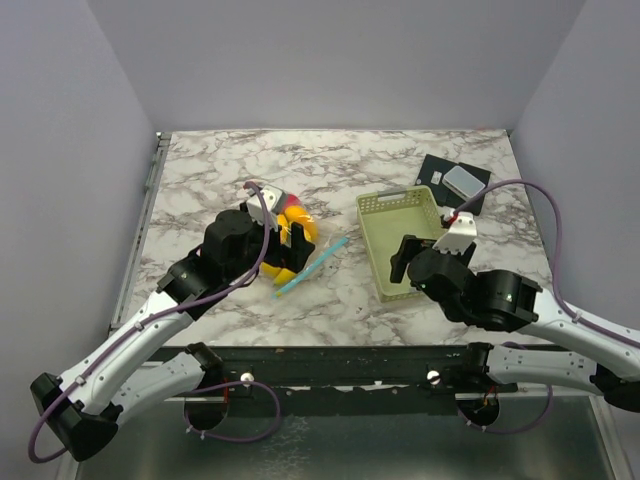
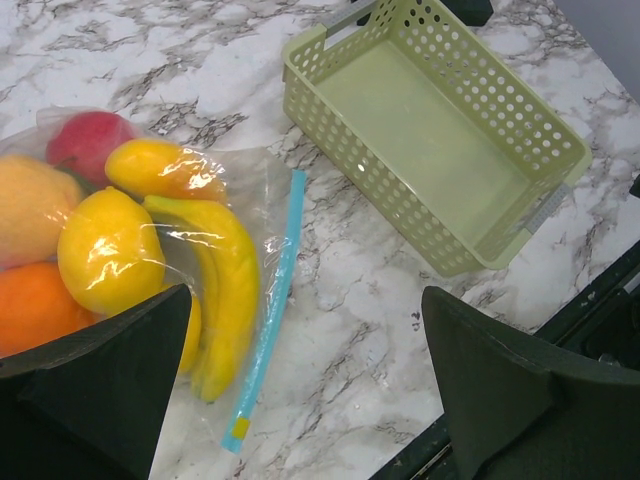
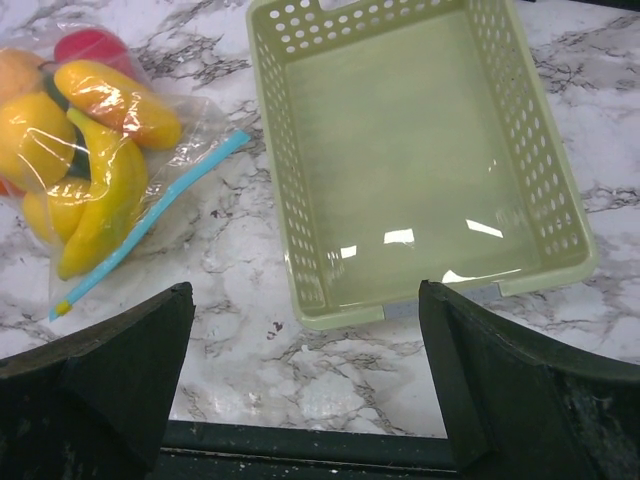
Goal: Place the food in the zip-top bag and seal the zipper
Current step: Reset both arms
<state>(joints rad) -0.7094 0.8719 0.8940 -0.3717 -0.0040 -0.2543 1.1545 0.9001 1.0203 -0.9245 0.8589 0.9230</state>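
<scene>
Clearly the food (image 2: 110,250) sits inside the zip-top bag (image 2: 250,185) on the worktop (image 2: 380,330), beside the basket (image 3: 278,180). Its zipper (image 2: 270,310) runs slantwise just below the left fingers (image 2: 100,380), which are spread apart; the right fingers (image 3: 110,370), also apart, hover by the basket, farther off.

Bare marble between the zipper (image 1: 312,265) and the basket (image 1: 368,240) leaves 1 lane, open toward 12 and 6 o'clock. The basket's walls (perforated, upright) block 3 o'clock. A dark pad (image 1: 478,190) at its 1 o'clock seemingly touches its corner. The left gripper (image 2: 305,300), fingers wide apart, overhangs the zip-top bag (image 2: 150,230) from 9 o'clock.
</scene>
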